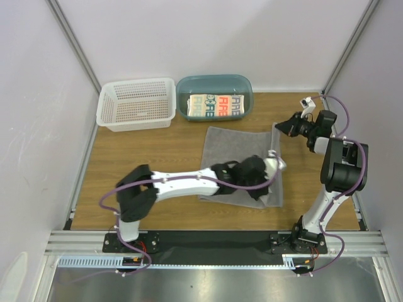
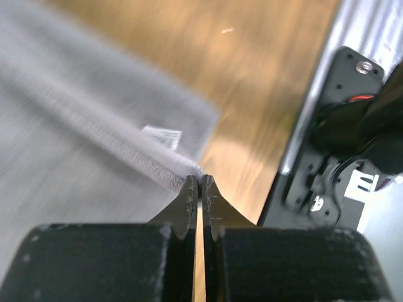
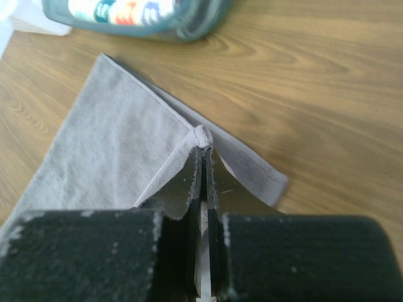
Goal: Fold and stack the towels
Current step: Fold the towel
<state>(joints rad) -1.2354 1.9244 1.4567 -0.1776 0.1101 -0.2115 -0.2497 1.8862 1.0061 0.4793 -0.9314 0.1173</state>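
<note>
White lattice basket (image 1: 136, 102) far left on the table (image 1: 157, 151), teal tub (image 1: 214, 82) beside it holding the printed towel (image 1: 216, 105), grey towel (image 1: 233, 148) spread mid-table, left claw (image 2: 200, 184) pinching its lifted right edge, right claw (image 3: 203, 148) clamped on its far right edge.

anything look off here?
Nothing spilled or damaged. The grey towel lies skewed on the table, its right edge bunched where the left claw and right claw pinch it. Printed towel sits in the teal tub.

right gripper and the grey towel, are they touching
Touching. The right wrist view shows the right gripper pinching a bunched edge of the grey towel between its shut fingertips.
</note>
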